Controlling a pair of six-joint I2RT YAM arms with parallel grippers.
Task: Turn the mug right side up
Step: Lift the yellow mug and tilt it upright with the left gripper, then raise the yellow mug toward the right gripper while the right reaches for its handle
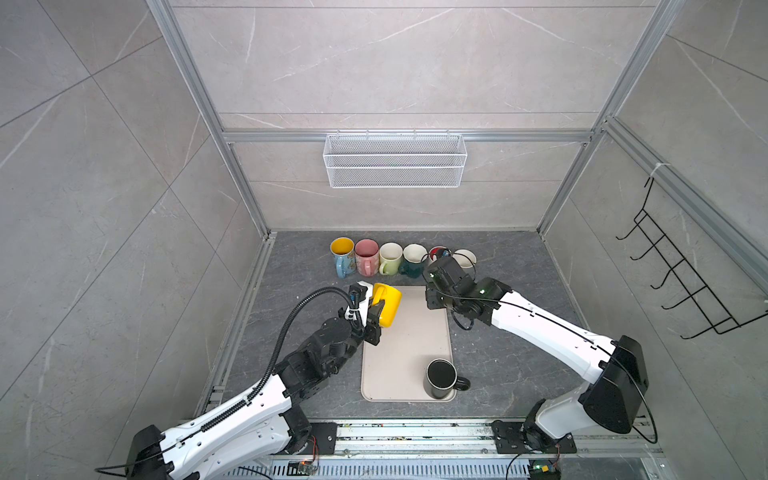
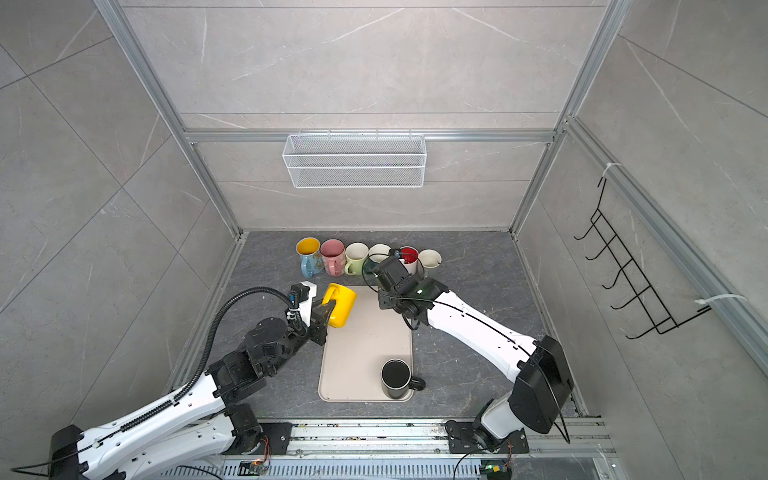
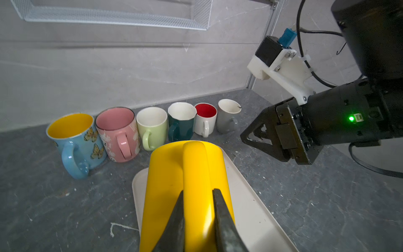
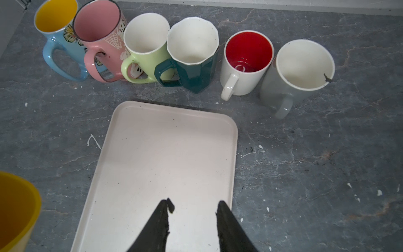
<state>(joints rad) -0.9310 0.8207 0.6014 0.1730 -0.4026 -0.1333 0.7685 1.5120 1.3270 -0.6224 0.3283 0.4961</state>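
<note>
A yellow mug (image 1: 390, 309) (image 2: 344, 311) hangs tilted above the far left corner of the beige tray (image 1: 405, 357). My left gripper (image 1: 376, 309) (image 3: 197, 192) is shut on its handle (image 3: 195, 161), one finger on each side. In the right wrist view the mug's rim and inside (image 4: 15, 209) show at the edge. My right gripper (image 1: 431, 297) (image 4: 194, 205) hovers over the tray's far right corner (image 4: 226, 126), open, with nothing between its fingers. In the left wrist view the right gripper (image 3: 250, 137) is apart from the mug.
Several mugs stand upright in a row along the back wall, from a blue butterfly mug (image 1: 343, 255) to a grey one (image 4: 298, 72). A black mug (image 1: 441, 376) stands upright on the tray's near right corner. A wire basket (image 1: 395, 160) hangs on the back wall, a hook rack (image 1: 681, 270) on the right.
</note>
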